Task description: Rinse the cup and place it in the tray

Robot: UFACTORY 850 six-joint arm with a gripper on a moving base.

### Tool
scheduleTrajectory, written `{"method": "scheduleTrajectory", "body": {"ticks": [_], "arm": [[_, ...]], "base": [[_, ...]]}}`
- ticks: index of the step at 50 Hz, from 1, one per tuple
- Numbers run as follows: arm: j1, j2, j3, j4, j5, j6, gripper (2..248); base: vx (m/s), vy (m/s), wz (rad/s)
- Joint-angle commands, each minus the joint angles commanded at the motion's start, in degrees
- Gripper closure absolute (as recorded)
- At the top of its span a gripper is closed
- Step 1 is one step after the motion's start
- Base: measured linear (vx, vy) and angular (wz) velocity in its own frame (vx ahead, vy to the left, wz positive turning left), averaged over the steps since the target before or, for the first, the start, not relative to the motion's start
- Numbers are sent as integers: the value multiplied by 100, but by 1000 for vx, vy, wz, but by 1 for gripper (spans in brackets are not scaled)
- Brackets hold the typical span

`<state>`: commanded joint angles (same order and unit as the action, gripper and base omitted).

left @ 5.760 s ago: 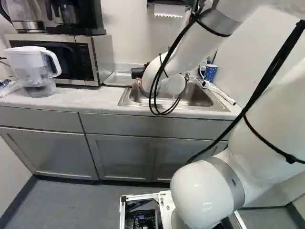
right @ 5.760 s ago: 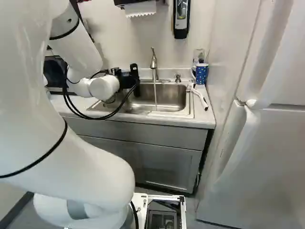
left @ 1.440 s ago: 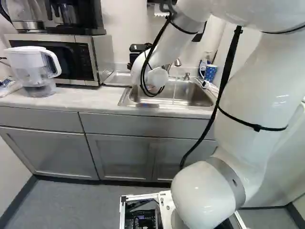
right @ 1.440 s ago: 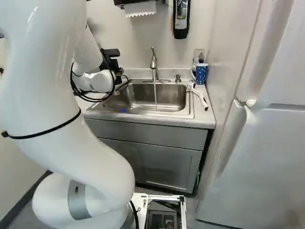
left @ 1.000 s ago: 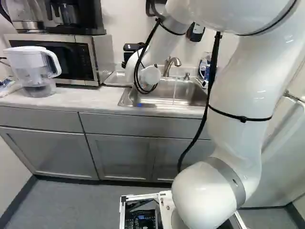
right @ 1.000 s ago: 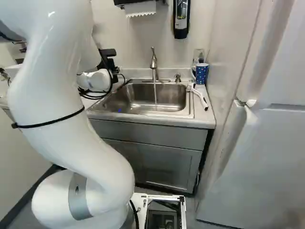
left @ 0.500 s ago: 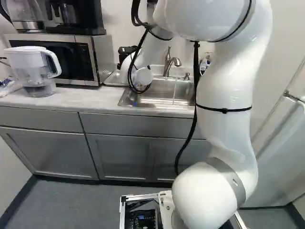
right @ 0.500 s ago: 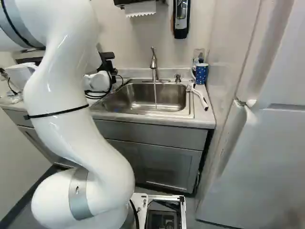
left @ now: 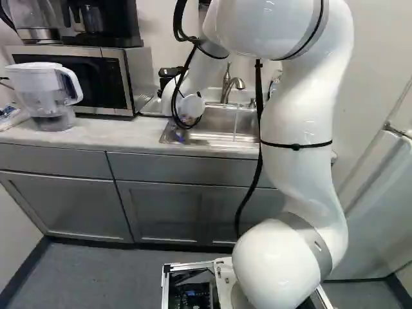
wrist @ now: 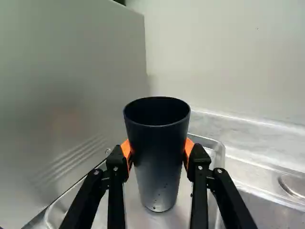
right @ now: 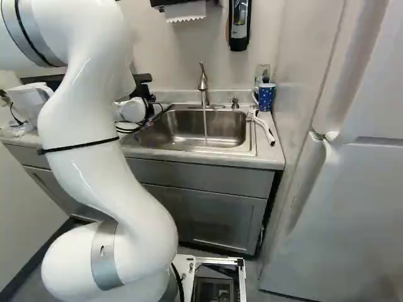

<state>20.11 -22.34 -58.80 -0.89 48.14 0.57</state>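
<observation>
Probably light, stiff and slippery when wet, the black tumbler (wrist: 159, 176) is clasped in the gripper (wrist: 157, 150) over the metal tray (wrist: 178, 217); mid-wall, below the rim, suits gripping.

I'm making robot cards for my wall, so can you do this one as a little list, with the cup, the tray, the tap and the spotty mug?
cup: dark tumbler, upright, opening up
held by: end effector, one orange pad on each side
tray: metal tray, below the cup; can't tell if they touch
tap: faucet, water running into the sink
spotty mug: blue mug with white dots, beside the sink
</observation>
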Motion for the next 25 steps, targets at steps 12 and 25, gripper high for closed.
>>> {"method": "scheduleTrajectory", "body": {"ticks": [12,25], "arm": [[0,0,0,0,-99,0,126],[0,0,0,0,-106,0,126]], "base": [[0,0,0],[0,0,0]]}}
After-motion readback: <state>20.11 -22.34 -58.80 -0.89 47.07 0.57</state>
